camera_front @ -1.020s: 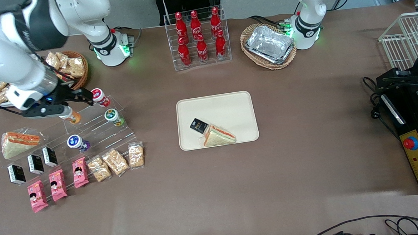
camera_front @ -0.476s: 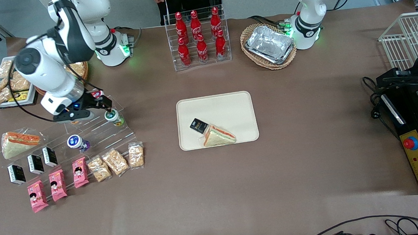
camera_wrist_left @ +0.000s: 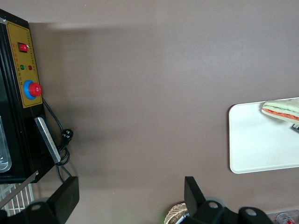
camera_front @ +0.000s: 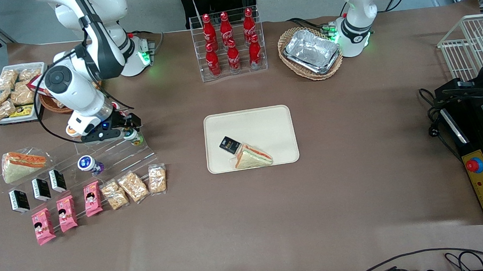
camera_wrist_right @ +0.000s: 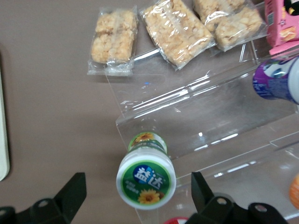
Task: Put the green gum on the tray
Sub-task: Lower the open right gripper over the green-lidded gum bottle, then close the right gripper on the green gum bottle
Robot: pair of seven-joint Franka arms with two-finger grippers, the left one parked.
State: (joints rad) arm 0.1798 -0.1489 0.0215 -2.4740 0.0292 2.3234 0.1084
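The green gum (camera_front: 133, 136) stands on the clear acrylic stepped stand (camera_front: 114, 152), its white-rimmed green lid facing up. In the right wrist view the green gum (camera_wrist_right: 146, 179) sits between the two black fingers, with a gap on each side. My right gripper (camera_front: 130, 128) is open, just above the gum; it also shows in the right wrist view (camera_wrist_right: 138, 189). The cream-beige tray (camera_front: 261, 122) lies mid-table, apart from the stand, and holds a wrapped sandwich (camera_front: 253, 156) and a black packet (camera_front: 229, 144). The tray's corner shows in the left wrist view (camera_wrist_left: 261, 144).
A blue-lidded canister (camera_front: 86, 163) stands on a step nearer the front camera, and an orange-lidded one (camera_front: 71, 130) peeks out under the wrist. Snack packets (camera_front: 132, 186), pink packs (camera_front: 65, 213) and black packets lie on the stand. A cola bottle rack (camera_front: 228, 43) and a foil-tray basket (camera_front: 310, 52) stand farther back.
My right arm has swung along the stand from the red-lidded canister to the green gum and come down, so the open fingers are now above the gum. The gum has not moved.
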